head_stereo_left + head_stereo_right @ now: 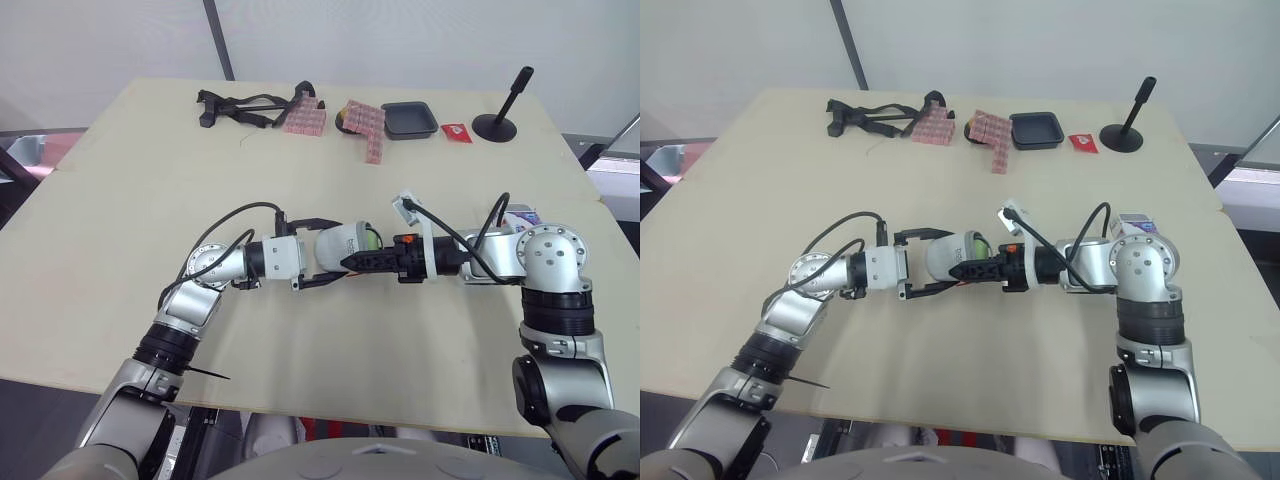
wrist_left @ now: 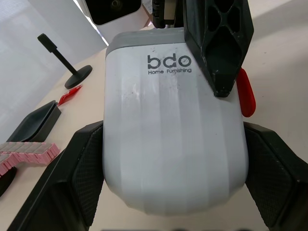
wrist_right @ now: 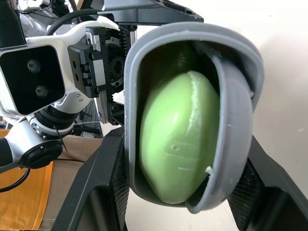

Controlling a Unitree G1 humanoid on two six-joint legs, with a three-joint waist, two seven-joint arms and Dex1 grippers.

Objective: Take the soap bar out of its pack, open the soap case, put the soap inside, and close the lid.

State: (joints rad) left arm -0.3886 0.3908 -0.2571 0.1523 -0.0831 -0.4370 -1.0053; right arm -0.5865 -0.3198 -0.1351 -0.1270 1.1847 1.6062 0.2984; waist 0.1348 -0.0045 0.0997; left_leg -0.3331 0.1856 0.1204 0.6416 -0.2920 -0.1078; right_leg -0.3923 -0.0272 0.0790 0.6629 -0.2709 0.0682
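Observation:
The white soap case [image 1: 335, 245] with a grey rim, marked "bdo Home Furnishing" [image 2: 168, 65], lies on its side just above the table's middle. My left gripper [image 1: 333, 250] is part open around it, a finger [image 2: 82, 163] on either flank. The green soap bar [image 3: 178, 139] sits inside the case's open mouth, with the grey lid [image 3: 236, 110] standing partly open beside it. My right gripper [image 1: 350, 262] comes in from the right; its fingers [image 3: 103, 178] flank the case's grey rim [image 3: 192, 33], shut on it. One right finger [image 2: 219, 43] lies across the case's top.
A small white and purple box [image 1: 522, 215] sits by my right elbow. Along the far edge lie a black strap [image 1: 240, 108], pink packs [image 1: 305, 118], a black tray [image 1: 410, 118], a red packet [image 1: 456, 132] and a black stand [image 1: 497, 122].

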